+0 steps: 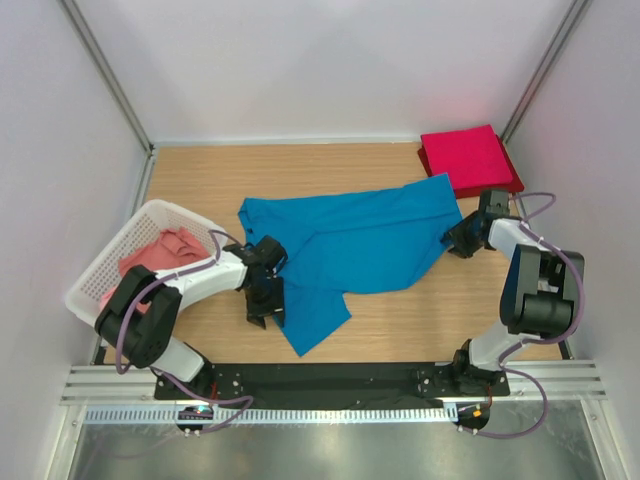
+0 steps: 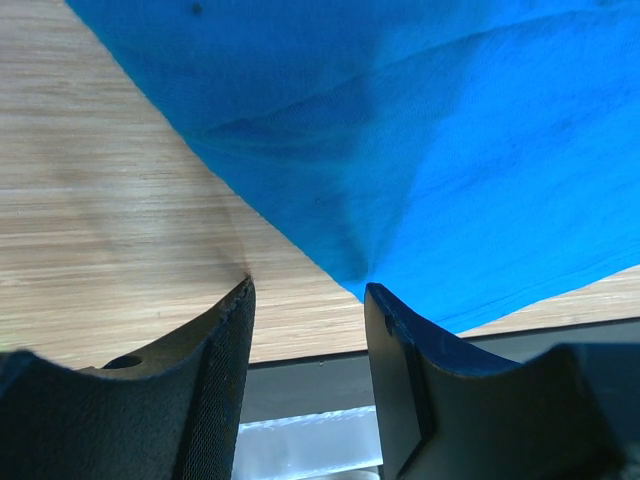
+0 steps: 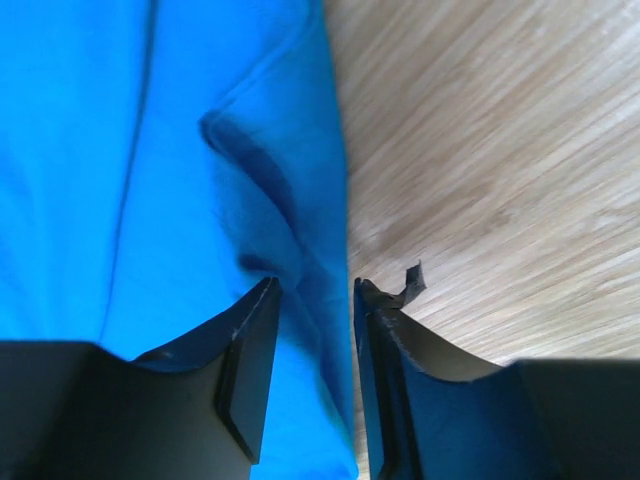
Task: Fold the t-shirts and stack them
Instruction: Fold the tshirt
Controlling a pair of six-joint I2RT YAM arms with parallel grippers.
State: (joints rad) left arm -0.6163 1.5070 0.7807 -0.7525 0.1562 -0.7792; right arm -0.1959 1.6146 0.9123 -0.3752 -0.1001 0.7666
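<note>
A bright blue t-shirt [image 1: 350,245] lies spread and creased in the middle of the table. A crimson red t-shirt [image 1: 468,160] lies folded at the back right corner. Salmon pink t-shirts [image 1: 160,255] sit bunched in the basket. My left gripper [image 1: 265,285] is low at the blue shirt's left edge. In the left wrist view it [image 2: 309,288] is open, with bare wood between the jaws and the shirt's edge [image 2: 420,150] at the right fingertip. My right gripper [image 1: 460,240] is at the shirt's right edge. It [image 3: 315,285] is open and straddles that edge [image 3: 180,150].
The white lattice basket [image 1: 95,275] stands at the left edge of the table. White walls and metal frame posts close in the back and sides. The black base rail [image 1: 330,380] runs along the near edge.
</note>
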